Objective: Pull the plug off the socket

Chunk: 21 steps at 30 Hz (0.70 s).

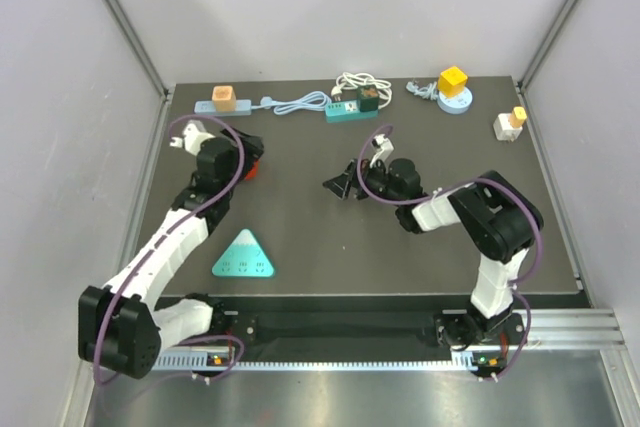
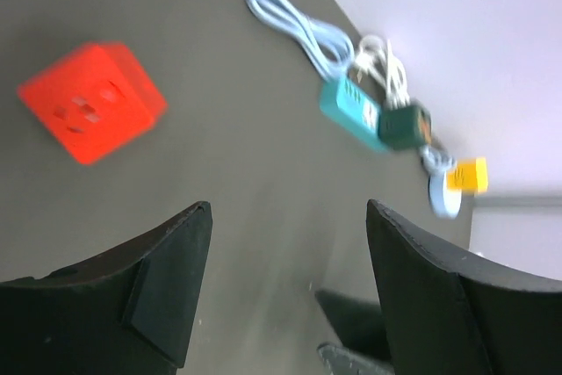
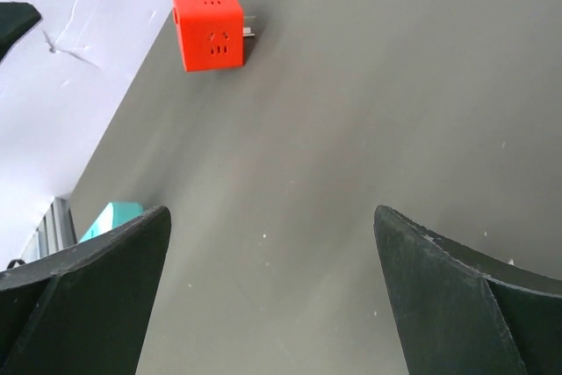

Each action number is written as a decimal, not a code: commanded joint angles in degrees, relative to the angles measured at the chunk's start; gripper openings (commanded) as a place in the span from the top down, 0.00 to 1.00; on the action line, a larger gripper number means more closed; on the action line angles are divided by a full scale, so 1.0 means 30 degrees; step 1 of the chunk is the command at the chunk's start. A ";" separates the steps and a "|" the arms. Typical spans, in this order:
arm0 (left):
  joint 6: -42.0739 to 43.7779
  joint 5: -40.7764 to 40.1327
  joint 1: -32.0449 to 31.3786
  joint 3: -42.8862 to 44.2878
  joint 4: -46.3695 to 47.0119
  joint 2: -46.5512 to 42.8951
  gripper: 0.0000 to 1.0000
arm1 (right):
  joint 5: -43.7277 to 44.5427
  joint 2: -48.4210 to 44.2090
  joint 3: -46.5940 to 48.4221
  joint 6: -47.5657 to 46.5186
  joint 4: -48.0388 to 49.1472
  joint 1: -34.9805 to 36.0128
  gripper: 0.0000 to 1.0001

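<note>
"Left gripper (image 2: 290, 210) and right gripper (image 3: 272, 215) are both hanging spread and empty. What are they going for?"

"The red cube (image 3: 208, 28) is lying loose beside the left one, pins bare, so I'm guessing not that. The green plug (image 1: 369, 97) is sitting in the teal strip (image 1: 340, 111) at the far edge."

"Then one should be pinning the strip while the other is pulling straight out, not twisting."

The table (image 1: 300, 227) is showing a matt dark grey face with fine pale specks. The red cube (image 3: 208, 29) near its left edge is looking like smooth, softly shining plastic, as is the teal power strip (image 2: 351, 113) at the far edge. The right gripper's fingers (image 3: 97, 296) are appearing matt black. Beyond the near edge, the metal sheet (image 1: 350, 397) is gleaming, brushed.
</note>
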 commanded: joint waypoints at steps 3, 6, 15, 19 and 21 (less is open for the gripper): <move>0.1944 0.0758 -0.1801 -0.0093 0.3227 0.1561 0.24 | 0.0309 -0.1917 -0.1452 -0.0876 0.0871 -0.0311 0.01; 0.2588 0.1255 -0.2095 0.0436 0.4309 0.2357 0.23 | 0.1423 -0.2240 -0.2127 -0.0555 0.0637 -0.0312 0.02; 0.6215 -0.0089 -0.2008 0.0465 0.6128 0.2826 0.23 | 0.4996 -0.4554 -0.0317 -0.0903 -0.6094 -0.0459 0.01; 0.7598 -0.0382 -0.1979 0.1021 0.7123 0.3178 0.23 | 0.5877 -0.3711 0.3165 -0.2893 -1.1007 -0.0604 0.01; 0.7833 -0.1024 -0.1978 0.1314 0.7794 0.3471 0.23 | 0.6373 -0.2571 0.5831 -0.3920 -1.2453 -0.0634 0.02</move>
